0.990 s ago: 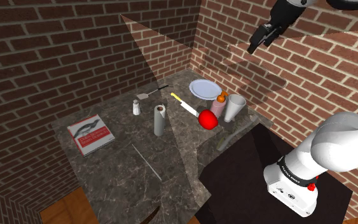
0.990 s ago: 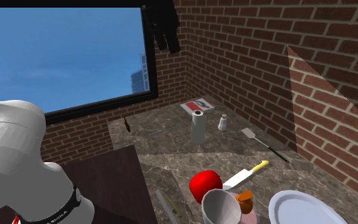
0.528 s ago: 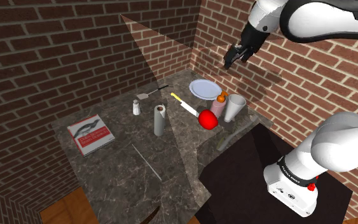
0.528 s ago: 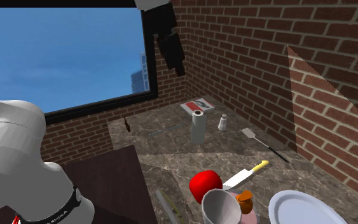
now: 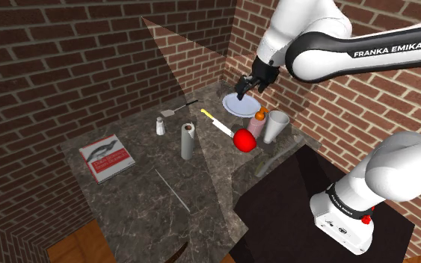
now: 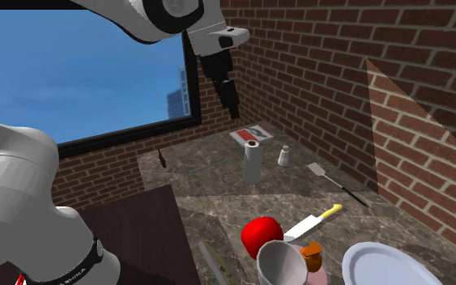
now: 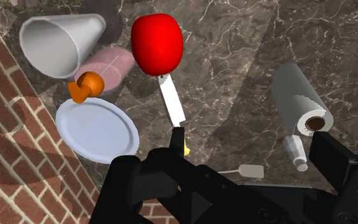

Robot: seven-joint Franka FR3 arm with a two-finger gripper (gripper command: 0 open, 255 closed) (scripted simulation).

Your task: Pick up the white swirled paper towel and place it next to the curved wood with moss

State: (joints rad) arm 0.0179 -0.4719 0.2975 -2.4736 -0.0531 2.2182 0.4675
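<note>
Approach step: black two-finger gripper (image 5: 241, 93), jaws spread, above counter; upright grey-white paper towel roll (image 5: 188, 141) at shoulder-view eight o'clock, probably best clasped mid-height.

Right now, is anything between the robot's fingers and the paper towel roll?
Nothing tall does. The open black fingers hang high above the counter; only the flat yellow-handled knife lies between them and the upright pale paper towel roll.
</note>
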